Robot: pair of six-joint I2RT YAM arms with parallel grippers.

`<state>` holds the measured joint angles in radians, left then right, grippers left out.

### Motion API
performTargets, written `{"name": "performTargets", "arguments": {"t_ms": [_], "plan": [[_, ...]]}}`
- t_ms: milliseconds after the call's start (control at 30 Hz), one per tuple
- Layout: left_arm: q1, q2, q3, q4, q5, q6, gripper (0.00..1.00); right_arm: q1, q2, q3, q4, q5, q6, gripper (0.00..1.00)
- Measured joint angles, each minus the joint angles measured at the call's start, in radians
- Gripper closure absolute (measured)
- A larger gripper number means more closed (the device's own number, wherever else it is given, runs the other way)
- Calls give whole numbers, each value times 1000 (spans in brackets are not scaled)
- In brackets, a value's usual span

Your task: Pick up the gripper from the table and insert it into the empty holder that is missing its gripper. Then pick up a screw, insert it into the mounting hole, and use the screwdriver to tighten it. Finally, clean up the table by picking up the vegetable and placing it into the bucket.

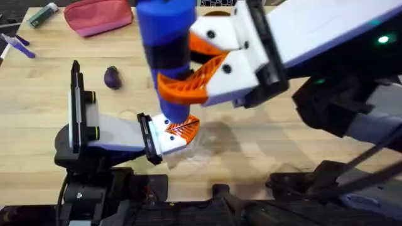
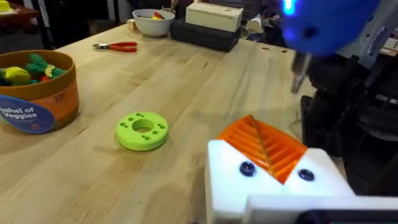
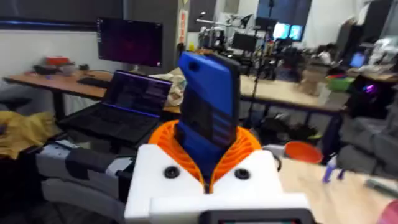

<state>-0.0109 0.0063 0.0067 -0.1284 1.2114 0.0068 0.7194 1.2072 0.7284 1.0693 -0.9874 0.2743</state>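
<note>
Overhead view: the right gripper hangs large over the middle of the desk, its orange fingers pinching the blue screwdriver, which stands upright with its tip pointing down. Straight beneath it lies the left gripper, a white block with orange fingers, low over the desk's near middle. The screwdriver's lower end comes down onto that white block; whether it touches cannot be told. The purple vegetable lies on the desk toward the far left, well apart from both grippers. A pink pouch sits at the far edge.

Left wrist view: this one brings out the desk's other things. The bucket, orange-brown with a blue band, holds yellow and green toy food. A green ring lies flat between the bucket and the left gripper. Red-handled pliers and a white bowl lie farther off. The screwdriver's thin metal tip hangs above the gripper's orange fingers. Whether those fingers are spread or pressed together cannot be told.

Right wrist view: the right gripper clamps the screwdriver between its orange pads, with the blue body rising beyond the fingers.
</note>
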Motion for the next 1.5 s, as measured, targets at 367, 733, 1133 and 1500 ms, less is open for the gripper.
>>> {"name": "performTargets", "arguments": {"t_ms": [367, 733, 1133, 1500], "plan": [[0, 0, 0, 0, 0, 0, 983, 37, 206, 107, -11, -35, 10, 976], [0, 0, 0, 0, 0, 0, 983, 37, 211, 120, -11, -50, 9, 976], [0, 0, 0, 0, 0, 0, 983, 37, 215, 121, -16, -53, 1, 976], [0, 0, 0, 0, 0, 0, 983, 37, 222, 121, -18, -54, -19, 976]]}}
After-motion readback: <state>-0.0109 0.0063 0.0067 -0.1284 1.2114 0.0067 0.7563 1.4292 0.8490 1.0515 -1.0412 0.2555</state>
